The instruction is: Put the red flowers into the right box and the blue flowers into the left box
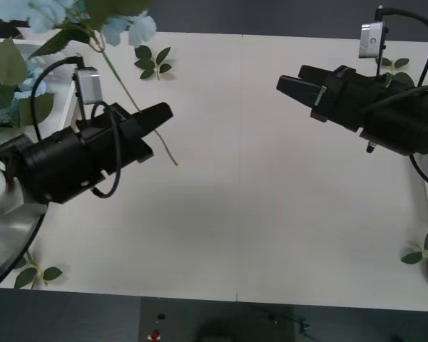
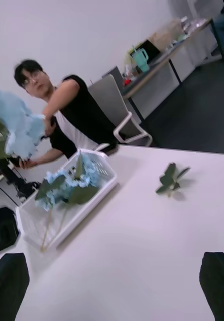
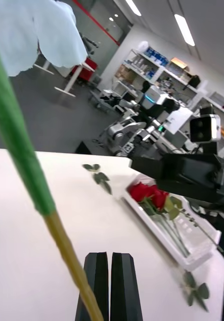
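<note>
Pale-blue fluffy flower (image 1: 132,28) on a thin green stem ran diagonally from the desk's (image 1: 257,214) far left corner toward its middle, its head cut off at the frame's edge. The left gripper (image 1: 160,114) was clamped on that stem, fingers together. The right gripper (image 1: 296,85), fingers apart, hovered near the far right.
</note>
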Controlling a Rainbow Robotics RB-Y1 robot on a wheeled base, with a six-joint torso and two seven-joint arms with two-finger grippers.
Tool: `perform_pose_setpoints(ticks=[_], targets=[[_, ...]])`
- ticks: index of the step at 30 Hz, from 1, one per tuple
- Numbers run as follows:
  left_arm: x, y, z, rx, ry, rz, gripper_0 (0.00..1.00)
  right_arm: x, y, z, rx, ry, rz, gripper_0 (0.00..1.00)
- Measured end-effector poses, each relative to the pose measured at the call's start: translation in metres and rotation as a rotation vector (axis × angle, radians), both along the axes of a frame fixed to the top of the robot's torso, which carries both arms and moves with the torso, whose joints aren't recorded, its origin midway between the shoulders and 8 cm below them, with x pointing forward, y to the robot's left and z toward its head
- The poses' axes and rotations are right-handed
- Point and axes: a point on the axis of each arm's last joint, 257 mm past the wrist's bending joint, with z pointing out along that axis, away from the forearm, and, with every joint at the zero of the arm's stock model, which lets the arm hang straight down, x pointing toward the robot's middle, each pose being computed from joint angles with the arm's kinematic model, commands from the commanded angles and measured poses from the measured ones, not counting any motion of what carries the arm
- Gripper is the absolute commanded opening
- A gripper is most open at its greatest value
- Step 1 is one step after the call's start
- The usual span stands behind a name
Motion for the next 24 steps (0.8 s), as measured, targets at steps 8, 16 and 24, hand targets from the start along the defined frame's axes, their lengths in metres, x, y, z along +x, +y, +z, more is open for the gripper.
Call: perform_pose_setpoints(ticks=[8, 16, 24], targets=[[0.021, 0.138, 0.01, 0.231, -0.048, 0.166, 0.0, -0.008, -0.084, -0.052, -0.146, 0.278, -0.007, 1.0], [0.017, 0.273, -0.02, 0.358, 0.299, 0.33, 0.0, -0.067, -0.115, -0.019, -0.131, 0.386, 0.236, 1.0], [-0.003, 0.38, -0.018, 0.518, 0.458, 0.58, 0.0, -0.105, -0.127, 0.022, -0.15, 0.224, 0.341, 1.0]])
